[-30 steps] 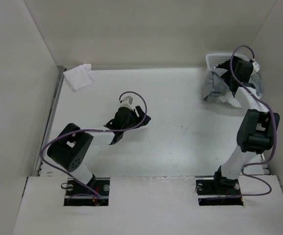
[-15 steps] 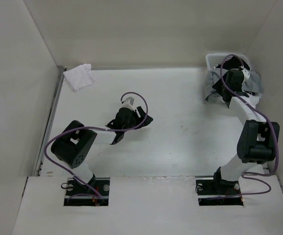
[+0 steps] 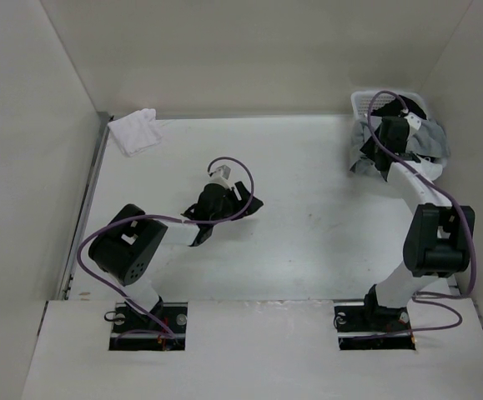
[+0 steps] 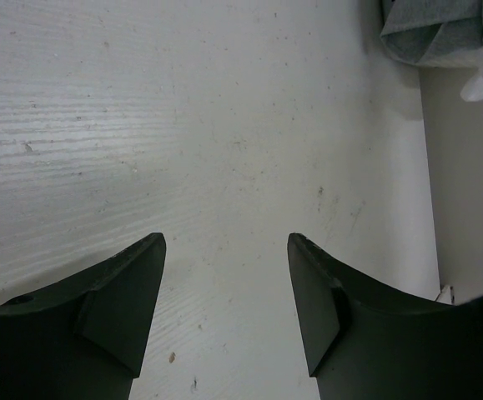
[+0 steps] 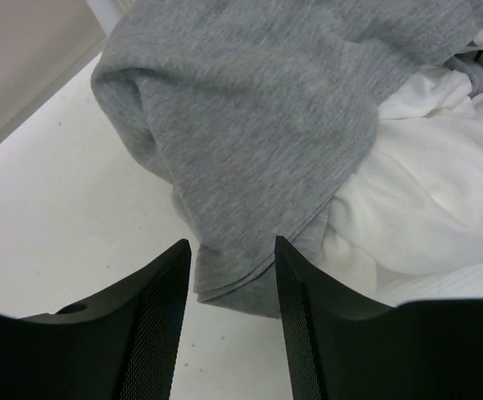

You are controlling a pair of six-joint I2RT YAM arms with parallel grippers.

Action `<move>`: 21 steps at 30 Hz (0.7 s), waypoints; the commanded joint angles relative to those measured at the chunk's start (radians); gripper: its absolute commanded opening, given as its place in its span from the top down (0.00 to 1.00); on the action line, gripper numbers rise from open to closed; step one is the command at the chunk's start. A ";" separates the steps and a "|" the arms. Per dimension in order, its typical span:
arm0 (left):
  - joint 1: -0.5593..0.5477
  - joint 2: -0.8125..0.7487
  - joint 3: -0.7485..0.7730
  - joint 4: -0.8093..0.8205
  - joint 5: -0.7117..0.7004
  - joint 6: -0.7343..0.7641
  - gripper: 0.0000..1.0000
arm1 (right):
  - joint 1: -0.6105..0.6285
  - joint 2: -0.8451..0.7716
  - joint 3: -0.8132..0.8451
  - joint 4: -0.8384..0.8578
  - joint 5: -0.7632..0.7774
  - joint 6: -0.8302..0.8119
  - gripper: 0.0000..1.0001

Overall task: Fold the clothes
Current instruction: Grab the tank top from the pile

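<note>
The clothes [image 3: 359, 152] are a light heather-grey knit top, not folded, crumpled in a heap in the upper right of the top view. In the right wrist view the clothes [image 5: 258, 125] fill the upper middle of the frame, bunched in soft folds, and a stitched hem runs down to the lower middle.

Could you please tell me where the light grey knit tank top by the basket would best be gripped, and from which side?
Probably best to grip the stitched hem fold of the light grey knit tank top, where it droops onto the white table, clear of the white garment. Come from above on the table side; the open right pincer straddles that edge.
</note>
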 commanded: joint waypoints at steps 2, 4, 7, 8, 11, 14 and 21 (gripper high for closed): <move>-0.006 -0.027 0.007 0.065 0.016 -0.006 0.42 | 0.027 0.047 0.078 -0.035 0.045 -0.047 0.57; -0.007 -0.027 0.005 0.067 0.016 -0.006 0.42 | 0.030 0.055 0.089 -0.035 0.049 -0.049 0.61; -0.005 -0.028 0.004 0.067 0.016 -0.006 0.42 | 0.030 0.069 0.121 -0.043 0.048 -0.050 0.70; -0.003 -0.028 0.004 0.067 0.016 -0.006 0.42 | 0.030 0.072 0.131 -0.049 0.048 -0.052 0.77; 0.000 -0.028 0.002 0.067 0.016 -0.006 0.42 | 0.030 0.079 0.164 -0.061 0.049 -0.055 0.91; 0.001 -0.027 0.002 0.067 0.016 -0.006 0.42 | 0.030 0.086 0.179 -0.065 0.055 -0.050 0.99; 0.004 -0.013 0.004 0.073 0.019 -0.007 0.42 | -0.025 -0.016 0.295 0.155 0.031 -0.010 1.00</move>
